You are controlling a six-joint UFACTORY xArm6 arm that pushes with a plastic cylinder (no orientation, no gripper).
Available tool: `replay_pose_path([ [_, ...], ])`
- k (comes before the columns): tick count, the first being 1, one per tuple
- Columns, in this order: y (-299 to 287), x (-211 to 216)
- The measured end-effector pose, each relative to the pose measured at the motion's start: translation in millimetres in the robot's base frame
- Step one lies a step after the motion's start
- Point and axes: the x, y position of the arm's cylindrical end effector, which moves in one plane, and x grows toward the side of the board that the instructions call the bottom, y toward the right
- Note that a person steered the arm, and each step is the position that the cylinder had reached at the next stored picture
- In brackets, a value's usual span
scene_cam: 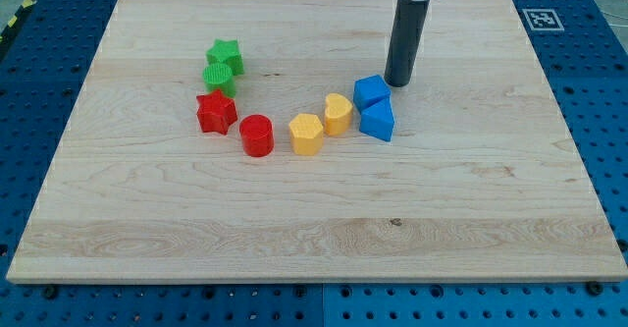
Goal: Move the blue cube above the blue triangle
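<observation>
Camera view: my tip (397,82) beside blue cube (371,91) (above blue triangle (378,122)).

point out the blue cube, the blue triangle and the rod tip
blue cube (371,91), camera view, on its top face
blue triangle (377,121), camera view, on its upper face, just below the cube
my tip (398,82), camera view, at the rod's very lower end, just right of the cube

Bright even light, sharp focus, soft shadows.
</observation>
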Motion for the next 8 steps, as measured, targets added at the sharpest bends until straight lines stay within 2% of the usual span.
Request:
replay_pose_path([
  [7, -11.6, 16.3],
  [8, -13.0, -8.9],
])
